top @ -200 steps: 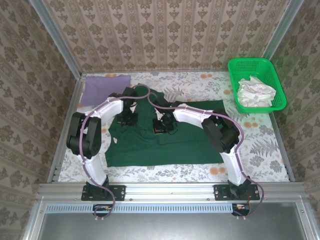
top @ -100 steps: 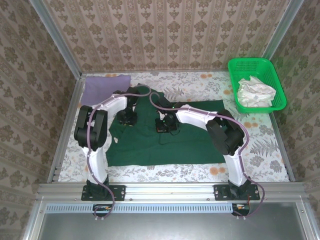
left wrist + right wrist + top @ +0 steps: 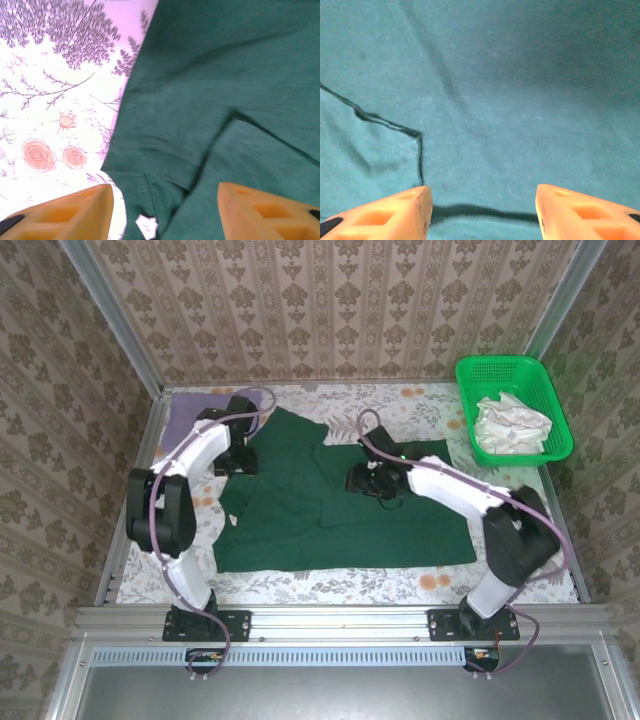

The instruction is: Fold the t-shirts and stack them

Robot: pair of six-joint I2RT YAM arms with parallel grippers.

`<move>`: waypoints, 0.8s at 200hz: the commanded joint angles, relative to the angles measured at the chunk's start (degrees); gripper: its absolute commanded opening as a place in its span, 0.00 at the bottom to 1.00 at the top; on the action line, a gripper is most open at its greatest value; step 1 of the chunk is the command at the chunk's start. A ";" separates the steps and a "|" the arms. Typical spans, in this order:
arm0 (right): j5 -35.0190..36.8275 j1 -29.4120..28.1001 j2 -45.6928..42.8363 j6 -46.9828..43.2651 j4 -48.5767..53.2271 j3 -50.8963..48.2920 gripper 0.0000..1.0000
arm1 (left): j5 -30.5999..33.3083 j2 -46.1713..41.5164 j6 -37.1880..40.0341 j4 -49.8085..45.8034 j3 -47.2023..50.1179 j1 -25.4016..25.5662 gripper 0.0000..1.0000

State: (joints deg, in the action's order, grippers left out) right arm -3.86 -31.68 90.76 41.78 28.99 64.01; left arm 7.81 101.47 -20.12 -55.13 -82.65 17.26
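Both grippers have opened and drawn apart since a second ago, when they sat close together at the shirt's middle; the left gripper [image 3: 165, 212] hangs with jaws parted and empty over the left edge of the dark green t-shirt [image 3: 225, 90]; the right gripper [image 3: 482, 210], likewise parted and empty, hangs over its middle. That shirt lies flat on the floral table [image 3: 520, 530], spread wider at its near right corner than before; the left arm crosses the lilac t-shirt [image 3: 183, 428] at the far left; a green basket [image 3: 498, 360] holding white cloth [image 3: 510, 425] stands well apart, far right.

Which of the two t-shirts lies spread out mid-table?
The large dark forest-green cloth t-shirt, laid out flat; the pale lilac-purple cloth t-shirt is just a small patch in the far left corner.
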 commanded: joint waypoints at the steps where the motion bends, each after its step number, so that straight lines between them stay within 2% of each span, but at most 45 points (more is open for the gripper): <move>1: -1.40 1.08 -7.18 3.28 1.49 -8.07 0.58 | -13.34 -5.43 1.36 -0.87 4.14 1.94 0.55; 19: -2.71 2.80 -14.37 5.87 4.78 -15.26 0.56 | -21.36 -8.93 0.90 1.61 11.56 4.72 0.55; 45: -3.36 4.77 -20.22 8.99 7.33 -23.49 0.49 | -25.28 -10.38 -2.80 5.68 22.19 6.90 0.53; 79: 0.63 6.96 -23.42 14.92 8.88 -31.55 0.47 | -22.05 -9.11 -7.45 7.40 30.35 6.85 0.51; 124: 0.10 9.22 -21.87 19.89 10.20 -36.39 0.46 | -16.22 -5.66 -10.18 3.98 33.24 6.60 0.51; 160: -9.01 8.75 -14.25 17.19 8.70 -36.15 0.41 | -17.44 -5.87 -10.12 0.48 33.56 8.50 0.50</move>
State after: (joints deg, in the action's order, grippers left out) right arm -5.91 -22.48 70.30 58.72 36.10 30.41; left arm -12.01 93.91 -28.84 -49.54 -51.29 24.53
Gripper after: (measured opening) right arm 0.430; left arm 0.494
